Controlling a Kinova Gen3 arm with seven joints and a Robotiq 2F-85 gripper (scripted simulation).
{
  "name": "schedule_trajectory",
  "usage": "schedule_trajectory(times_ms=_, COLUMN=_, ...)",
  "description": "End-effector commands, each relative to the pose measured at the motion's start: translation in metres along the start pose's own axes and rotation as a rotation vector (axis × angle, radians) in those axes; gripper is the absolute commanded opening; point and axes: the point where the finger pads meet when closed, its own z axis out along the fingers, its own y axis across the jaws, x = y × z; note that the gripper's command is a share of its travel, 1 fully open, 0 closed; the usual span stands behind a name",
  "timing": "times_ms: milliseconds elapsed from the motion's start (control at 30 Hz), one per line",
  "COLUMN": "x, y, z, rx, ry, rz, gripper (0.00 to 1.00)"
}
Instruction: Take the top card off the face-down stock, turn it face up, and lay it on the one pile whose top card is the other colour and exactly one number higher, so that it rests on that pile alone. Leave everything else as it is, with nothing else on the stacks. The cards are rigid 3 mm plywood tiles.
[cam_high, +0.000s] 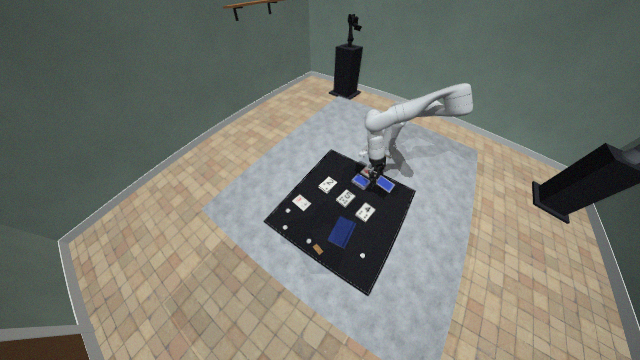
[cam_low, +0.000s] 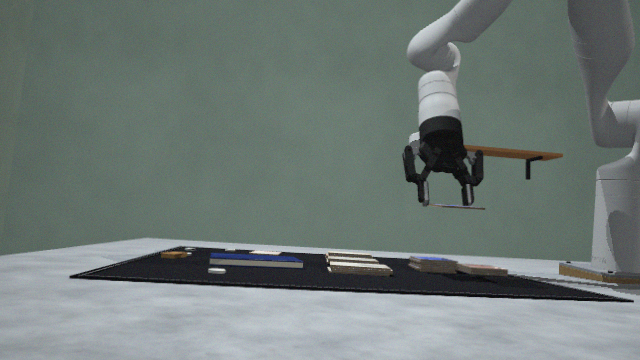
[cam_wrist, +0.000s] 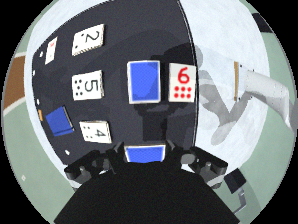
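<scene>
My gripper (cam_high: 376, 175) (cam_low: 446, 202) (cam_wrist: 144, 147) is shut on a card (cam_high: 385, 184) (cam_low: 454, 206) (cam_wrist: 145, 154). The card is held nearly level, blue back up, high above the mat. The blue-backed stock (cam_high: 360, 181) (cam_low: 432, 264) (cam_wrist: 144, 81) lies below. Beside it is a face-up red six (cam_wrist: 181, 82) (cam_low: 482, 270). Three piles in a row show a black two (cam_high: 328, 184) (cam_wrist: 88, 39), a black five (cam_high: 345, 198) (cam_wrist: 87, 85) and a black four (cam_high: 365, 212) (cam_wrist: 95, 132). The held card's face is hidden.
A card with red marks (cam_high: 301, 202) (cam_wrist: 51, 50) lies on the black mat (cam_high: 295, 224) (cam_low: 150, 276). A blue block (cam_high: 342, 232) (cam_low: 256, 261) (cam_wrist: 59, 121), a small wooden block (cam_high: 318, 249) (cam_low: 174, 255) and several white discs are farther from the arm.
</scene>
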Motion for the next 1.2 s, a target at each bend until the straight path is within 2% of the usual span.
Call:
schedule_trajectory(times_ms=0, x=-0.0024, y=0.0002, z=0.0003, rx=-0.001, ry=0.009, rz=-0.006, gripper=0.71)
schedule_trajectory(times_ms=433, x=-0.0045, y=0.0001, z=0.0003, rx=0.000, ry=0.124, rz=-0.006, gripper=0.71)
schedule_trajectory(times_ms=500, x=-0.0045, y=0.0001, z=0.0003, rx=0.000, ry=0.124, rz=-0.006, gripper=0.71)
schedule_trajectory(times_ms=1000, x=-0.0081, y=0.0001, z=0.0012, rx=0.000, ry=0.345, rz=-0.006, gripper=0.71)
schedule_trajectory(times_ms=1067, x=-0.0081, y=0.0001, z=0.0012, rx=0.000, ry=0.345, rz=-0.006, gripper=0.71)
schedule_trajectory(times_ms=1167, x=-0.0091, y=0.0000, z=0.0013, rx=0.001, ry=0.399, rz=-0.006, gripper=0.71)
